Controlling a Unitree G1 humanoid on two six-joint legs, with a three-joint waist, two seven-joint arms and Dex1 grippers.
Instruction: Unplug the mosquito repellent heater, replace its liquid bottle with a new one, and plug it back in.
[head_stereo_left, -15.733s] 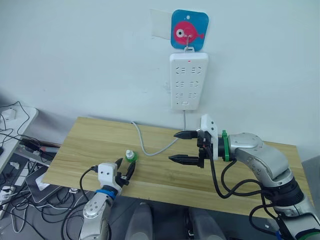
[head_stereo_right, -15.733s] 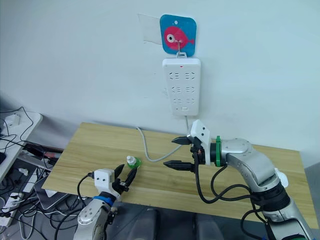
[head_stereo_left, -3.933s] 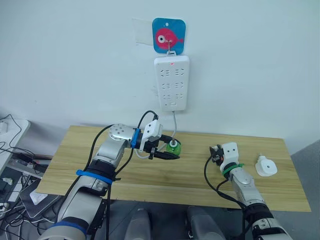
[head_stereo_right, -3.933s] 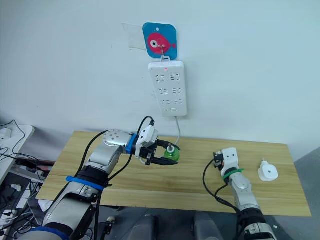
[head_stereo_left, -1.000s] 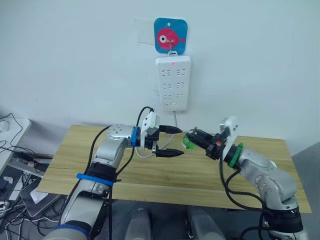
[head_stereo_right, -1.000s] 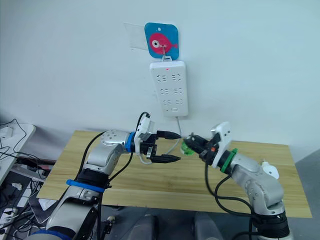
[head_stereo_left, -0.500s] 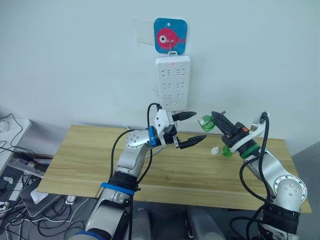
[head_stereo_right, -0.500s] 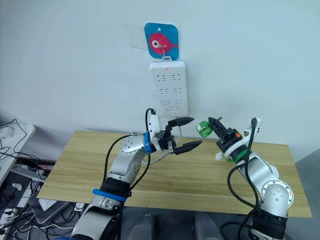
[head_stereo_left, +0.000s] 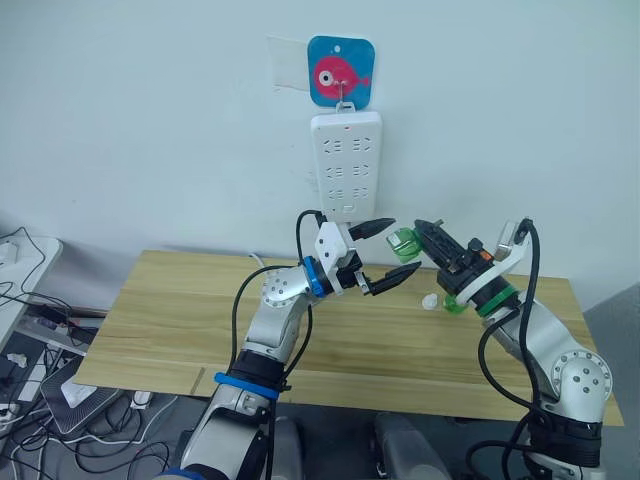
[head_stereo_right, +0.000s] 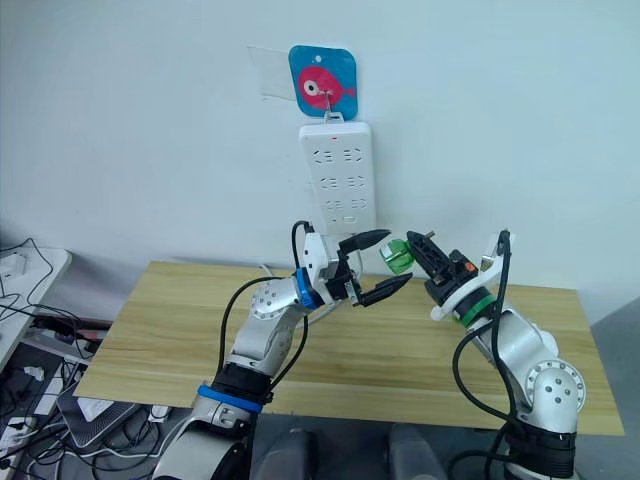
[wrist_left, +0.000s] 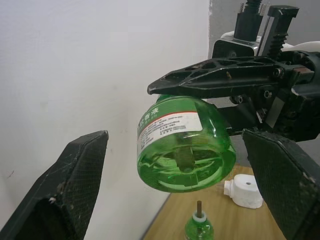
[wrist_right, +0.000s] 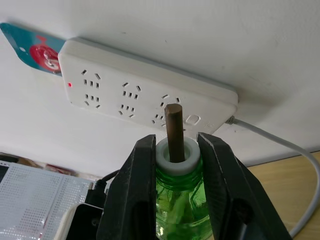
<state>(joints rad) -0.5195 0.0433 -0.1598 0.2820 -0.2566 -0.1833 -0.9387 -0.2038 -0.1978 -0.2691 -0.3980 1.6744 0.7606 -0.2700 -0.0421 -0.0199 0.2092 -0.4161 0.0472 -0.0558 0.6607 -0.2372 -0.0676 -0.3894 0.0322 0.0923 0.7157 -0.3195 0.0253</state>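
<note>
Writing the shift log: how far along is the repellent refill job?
Done: nothing is plugged into the power strip; a white piece, likely the heater, lies on the table beside a second green bottle. In hand: the right gripper is shut on a bare-wick green bottle, with the open left gripper flanking it. Left: fitting a bottle into the heater and plugging it in.

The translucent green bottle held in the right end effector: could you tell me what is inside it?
Inside the translucent green bottle, a dark wick rod runs through its white collar; the liquid level cannot be judged.
</note>
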